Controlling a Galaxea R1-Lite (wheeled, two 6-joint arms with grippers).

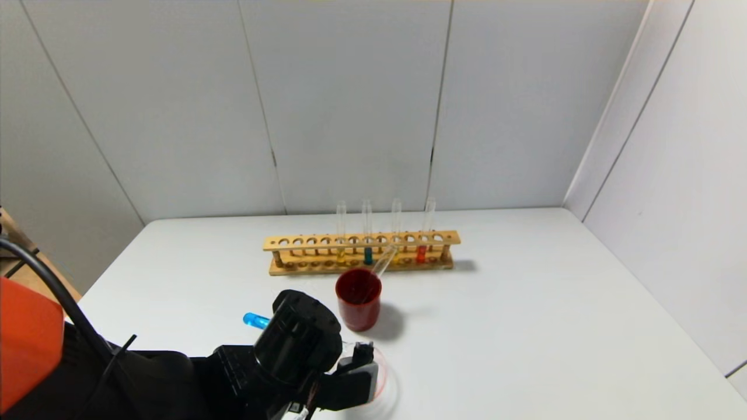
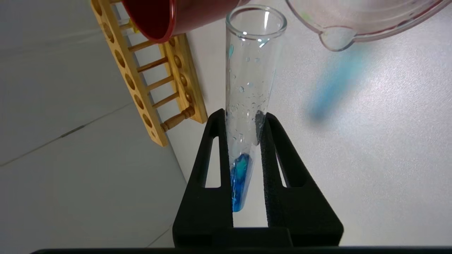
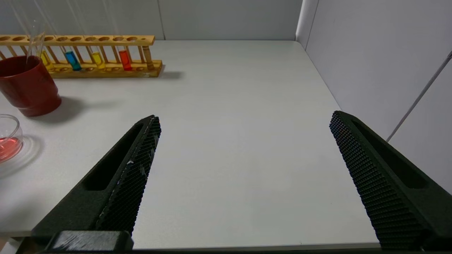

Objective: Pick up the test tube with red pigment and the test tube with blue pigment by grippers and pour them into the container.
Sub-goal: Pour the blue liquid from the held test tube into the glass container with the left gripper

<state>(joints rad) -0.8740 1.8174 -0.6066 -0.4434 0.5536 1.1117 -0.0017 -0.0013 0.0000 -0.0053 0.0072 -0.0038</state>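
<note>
My left gripper (image 2: 243,116) is shut on the test tube with blue pigment (image 2: 247,88). The blue liquid (image 2: 239,183) sits at its round end, and drops cling inside the glass. The tube's open mouth is close beside the pouring lip of the clear container (image 2: 335,38). In the head view the tube's blue end (image 1: 255,319) sticks out behind the left wrist, and the container (image 1: 382,373), holding red liquid, is half hidden by the gripper. A red-pigment tube (image 1: 421,254) and another blue tube (image 1: 367,255) stand in the wooden rack (image 1: 362,240). My right gripper (image 3: 246,118) is open and empty above the table.
An opaque dark red cup (image 1: 358,298) with an empty tube leaning in it stands between the rack and the container. Two yellow-liquid tubes are also in the rack. White walls close in the back and the right side. The right wrist view also shows the container (image 3: 9,141).
</note>
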